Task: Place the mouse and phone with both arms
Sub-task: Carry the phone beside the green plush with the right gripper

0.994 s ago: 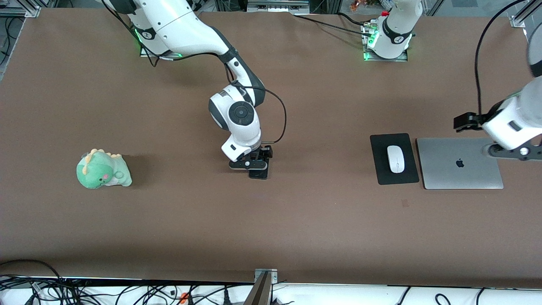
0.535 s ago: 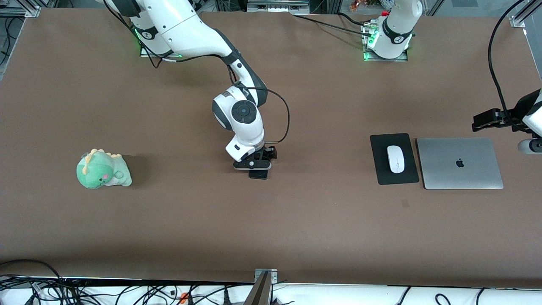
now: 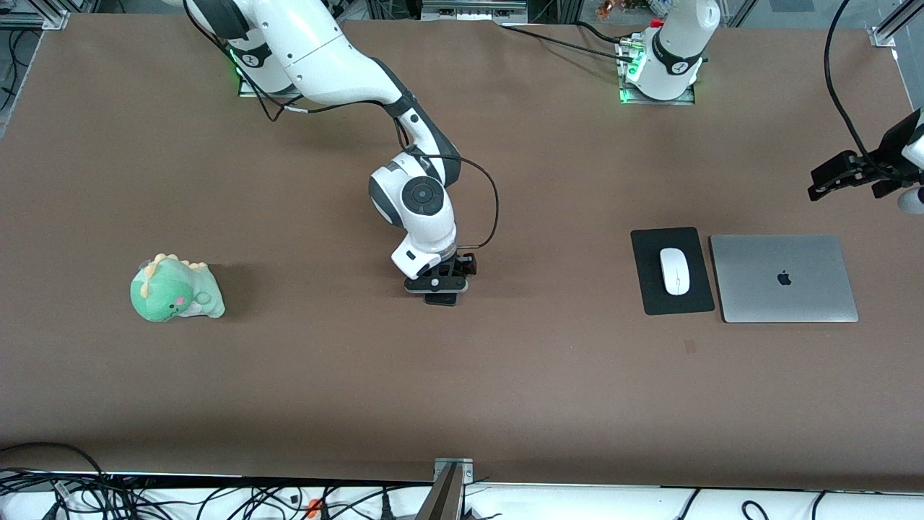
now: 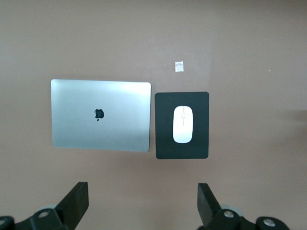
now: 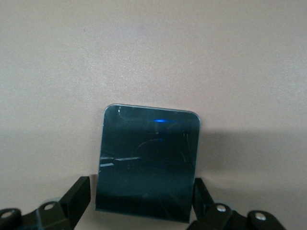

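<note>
The black phone (image 3: 441, 298) lies flat in the middle of the table and shows in the lower middle of the right wrist view (image 5: 148, 160). My right gripper (image 3: 438, 287) is low over it, open, with one finger on each long side (image 5: 141, 201). One finger is at the phone's edge and the other stands a little off it. The white mouse (image 3: 675, 271) sits on a black mouse pad (image 3: 650, 289), seen also in the left wrist view (image 4: 183, 124). My left gripper (image 3: 911, 201) is open and empty (image 4: 142, 203), high over the left arm's end of the table.
A closed silver laptop (image 3: 783, 278) lies beside the mouse pad toward the left arm's end, and also shows in the left wrist view (image 4: 100, 115). A green plush dinosaur (image 3: 175, 289) sits toward the right arm's end.
My right gripper has shifted a little and settled lower over the phone. My left arm has pulled away from over the laptop toward the table's end.
</note>
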Robot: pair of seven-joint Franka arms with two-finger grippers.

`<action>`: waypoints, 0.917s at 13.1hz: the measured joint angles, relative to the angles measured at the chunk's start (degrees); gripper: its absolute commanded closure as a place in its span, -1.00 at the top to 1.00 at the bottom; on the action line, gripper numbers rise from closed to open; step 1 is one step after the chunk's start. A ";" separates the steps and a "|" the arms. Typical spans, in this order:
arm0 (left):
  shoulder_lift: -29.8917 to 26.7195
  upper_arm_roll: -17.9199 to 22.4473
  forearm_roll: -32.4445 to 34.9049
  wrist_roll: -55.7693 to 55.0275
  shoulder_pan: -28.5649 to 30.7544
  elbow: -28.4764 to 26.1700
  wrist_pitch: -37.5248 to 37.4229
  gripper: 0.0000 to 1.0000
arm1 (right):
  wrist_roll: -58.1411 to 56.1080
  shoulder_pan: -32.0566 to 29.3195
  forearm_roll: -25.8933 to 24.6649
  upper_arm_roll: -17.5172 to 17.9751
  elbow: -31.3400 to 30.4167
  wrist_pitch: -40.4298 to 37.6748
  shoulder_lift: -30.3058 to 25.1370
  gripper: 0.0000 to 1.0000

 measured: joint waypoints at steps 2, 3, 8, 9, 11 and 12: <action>-0.13 -0.26 0.00 0.01 -0.46 -0.23 0.49 1.00 | 0.00 0.01 0.00 -0.19 0.11 -0.01 -0.03 0.04; -0.12 -0.35 0.00 0.01 -0.66 -0.23 0.57 1.00 | 0.00 0.00 0.00 -0.41 0.24 -0.11 -0.03 0.04; -0.12 -0.35 0.00 0.01 -0.84 -0.23 0.57 1.00 | -4.06 -3.04 0.01 -1.55 2.44 -8.55 -1.73 0.04; -0.12 -0.35 0.00 0.01 -0.84 -0.23 0.56 1.00 | -6.26 -4.57 0.03 -1.56 2.77 -10.78 -2.81 0.04; -0.12 -0.34 0.00 0.01 -0.84 -0.23 0.57 1.00 | -11.26 -7.61 0.69 -1.59 2.83 -14.32 -4.87 0.04; -0.12 -0.34 0.00 0.01 -0.84 -0.23 0.56 1.00 | -13.84 -9.00 1.21 -1.63 2.81 -15.83 -5.52 0.04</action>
